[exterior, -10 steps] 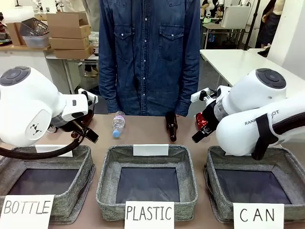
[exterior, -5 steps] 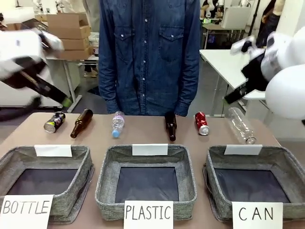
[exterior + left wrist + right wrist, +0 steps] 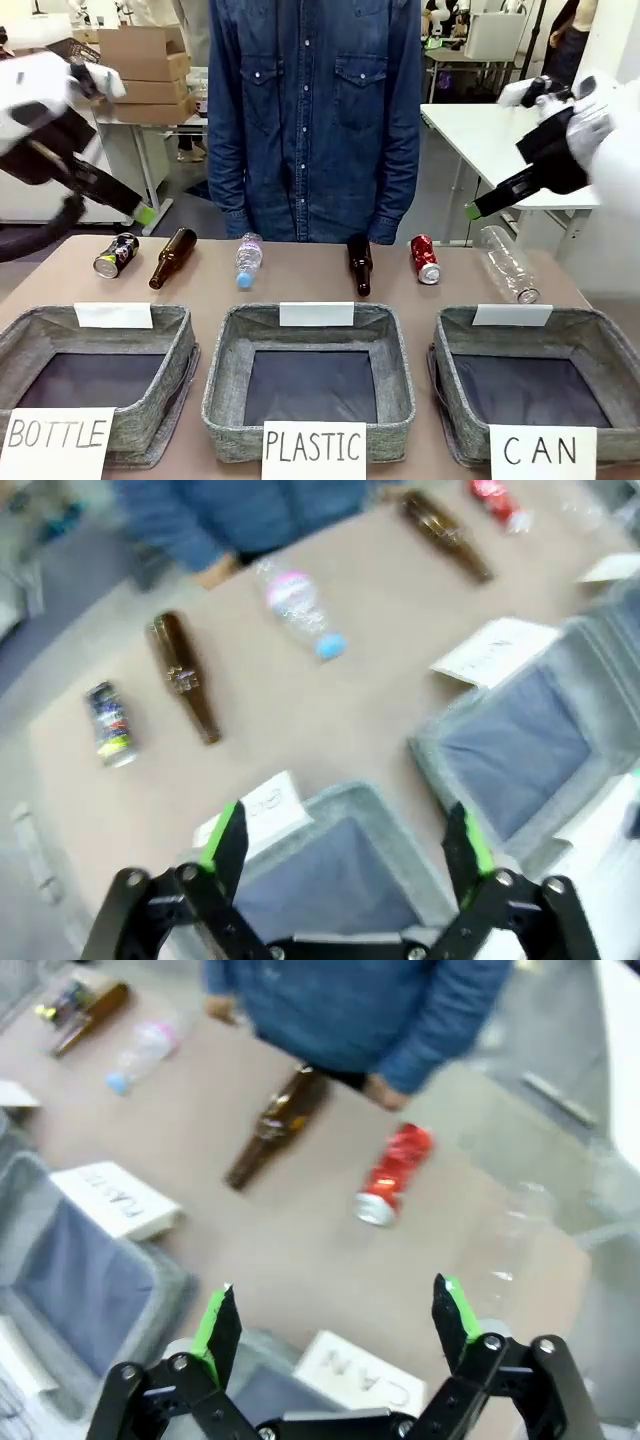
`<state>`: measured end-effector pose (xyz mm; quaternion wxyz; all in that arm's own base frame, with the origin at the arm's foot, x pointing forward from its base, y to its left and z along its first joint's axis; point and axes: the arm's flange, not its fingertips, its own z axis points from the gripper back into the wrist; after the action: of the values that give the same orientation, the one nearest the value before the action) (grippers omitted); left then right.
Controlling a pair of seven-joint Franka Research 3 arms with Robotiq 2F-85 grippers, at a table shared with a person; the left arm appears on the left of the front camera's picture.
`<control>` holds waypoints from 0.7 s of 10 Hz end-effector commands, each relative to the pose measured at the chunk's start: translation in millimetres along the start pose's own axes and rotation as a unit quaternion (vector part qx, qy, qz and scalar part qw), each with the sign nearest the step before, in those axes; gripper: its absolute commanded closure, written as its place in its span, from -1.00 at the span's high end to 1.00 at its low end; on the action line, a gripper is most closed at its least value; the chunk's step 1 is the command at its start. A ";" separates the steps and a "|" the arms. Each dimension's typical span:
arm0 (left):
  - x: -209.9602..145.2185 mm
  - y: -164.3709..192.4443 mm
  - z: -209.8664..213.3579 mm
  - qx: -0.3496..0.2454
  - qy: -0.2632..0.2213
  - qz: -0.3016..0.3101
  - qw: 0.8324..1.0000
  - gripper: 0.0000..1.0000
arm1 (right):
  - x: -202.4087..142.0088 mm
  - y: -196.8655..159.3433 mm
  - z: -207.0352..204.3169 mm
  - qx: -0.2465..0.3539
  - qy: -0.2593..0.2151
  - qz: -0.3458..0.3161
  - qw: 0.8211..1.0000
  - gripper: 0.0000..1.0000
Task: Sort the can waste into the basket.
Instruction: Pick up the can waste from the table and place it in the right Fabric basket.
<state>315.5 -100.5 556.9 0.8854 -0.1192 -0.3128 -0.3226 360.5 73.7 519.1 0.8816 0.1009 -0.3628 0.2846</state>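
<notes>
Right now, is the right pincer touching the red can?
Apart. The front view shows the right pincer up in the air, well above the red can lying on the table.

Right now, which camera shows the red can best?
The front view: the red can lies sharp and whole on the table. The right wrist view shows the red can larger but blurred; the left wrist view, a blurred scrap at its top edge.
</notes>
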 end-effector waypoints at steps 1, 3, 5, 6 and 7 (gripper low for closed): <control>-31.4 40.6 38.1 -0.232 -0.041 0.041 0.971 1.00 | -51.0 -45.5 32.1 0.270 -0.062 -0.119 0.954 1.00; -68.1 74.1 39.4 -0.328 -0.120 0.136 0.927 1.00 | -77.6 -84.0 42.2 0.337 -0.052 -0.305 0.889 1.00; -98.9 96.7 33.7 -0.355 -0.186 0.229 0.887 1.00 | -89.7 -110.3 43.2 0.357 -0.019 -0.433 0.827 1.00; -110.1 106.6 33.1 -0.351 -0.195 0.259 0.878 1.00 | -89.5 -114.5 43.6 0.362 -0.017 -0.455 0.814 1.00; -119.4 114.8 33.6 -0.344 -0.195 0.279 0.875 1.00 | -86.7 -115.3 43.3 0.364 -0.015 -0.460 0.810 1.00</control>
<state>312.5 73.9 520.7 0.7517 -0.5700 -0.3002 -0.1409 341.0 -83.6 480.6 0.8025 0.5646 -0.1891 0.0383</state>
